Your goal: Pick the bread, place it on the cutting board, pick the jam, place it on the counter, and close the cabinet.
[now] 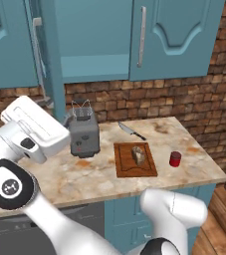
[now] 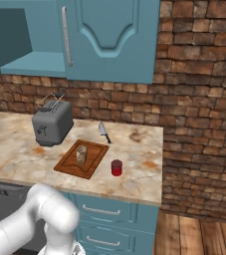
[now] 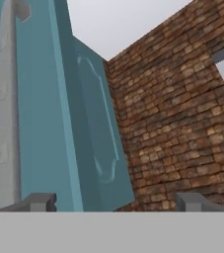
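The gripper [image 3: 114,201] is seen spread, nothing grasped, beside the cabinet [image 3: 44,123] door edge (handle at nine o'clock); the jam [image 1: 175,159] is set on open counter [image 1: 194,169] at three o'clock of the cutting board [image 1: 127,167].

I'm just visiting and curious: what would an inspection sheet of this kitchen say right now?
Surface: marbled counter, bare in places.
Job's things: bread on the cutting board; jam on the counter, right of the board; wall cabinet open, its door swung out.
Clutter: toaster; knife behind the board.
Grippers: gripper open, holding nothing, fingertips beside the door's grey handle.
Cables: nothing seen.
Surroundings: brick wall, teal base cabinets, wooden floor.
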